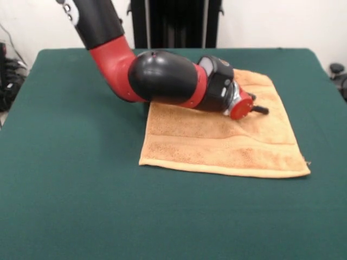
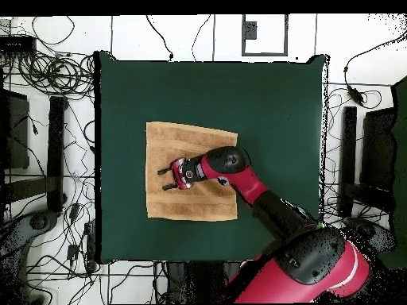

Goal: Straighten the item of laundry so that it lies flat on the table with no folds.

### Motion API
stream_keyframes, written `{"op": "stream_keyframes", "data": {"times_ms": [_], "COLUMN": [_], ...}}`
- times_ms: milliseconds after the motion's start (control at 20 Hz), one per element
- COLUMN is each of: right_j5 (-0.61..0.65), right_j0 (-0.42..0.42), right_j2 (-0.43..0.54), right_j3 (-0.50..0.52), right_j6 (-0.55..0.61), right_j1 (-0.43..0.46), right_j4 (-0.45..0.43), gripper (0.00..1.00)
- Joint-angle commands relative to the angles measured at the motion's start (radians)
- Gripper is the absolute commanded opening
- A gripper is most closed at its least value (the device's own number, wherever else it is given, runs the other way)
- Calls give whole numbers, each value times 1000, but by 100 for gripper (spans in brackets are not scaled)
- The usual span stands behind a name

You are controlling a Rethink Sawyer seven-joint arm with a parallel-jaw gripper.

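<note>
**Towel nearly flat, arm low over it**

The towel [image 1: 217, 143] lies spread on the green counter [image 1: 70, 179], right of centre in the front view and left of centre in the overhead view. It reads as a near-square sheet with its woven band running along the lower edge in the front view. Shallow creases cross the middle, but no turned-over corner shows; the part under the arm is hidden.

The gripper [image 2: 168, 177] reaches sideways over the middle of the towel, held low. In the overhead view its two dark jaws stand apart, with cloth showing between them and nothing held. Whether the tips touch the terry I cannot tell.

The risk, as I judge it, comes from how low the jaws sit. A sideways pull from here could drag the pile and bunch the cloth into a new ridge. Closing them could pinch up a peak in a sheet that is already close to flat. Lifting away with a loop snagged on a tip would do the same.

No containers are in either view.
</note>
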Motion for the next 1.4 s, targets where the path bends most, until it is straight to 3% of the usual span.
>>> {"op": "stream_keyframes", "data": {"times_ms": [50, 200, 450, 650, 800, 950, 1400], "right_j5": [-109, -63, 17, 119, 113, 152, 313], "right_j0": [-4, 44, 279, 324, 358, 355, 282], "right_j2": [96, 42, -236, -289, -329, -328, -238], "right_j3": [2, -83, -454, -608, -631, -642, -643], "right_j6": [-99, -84, 1, -13, 6, 2, -41], "right_j1": [62, 28, -23, -10, -48, -61, -38], "right_j4": [-2, -41, -265, -378, -480, -516, -421], "gripper": [100, 100, 100, 100, 100, 100, 100]}}
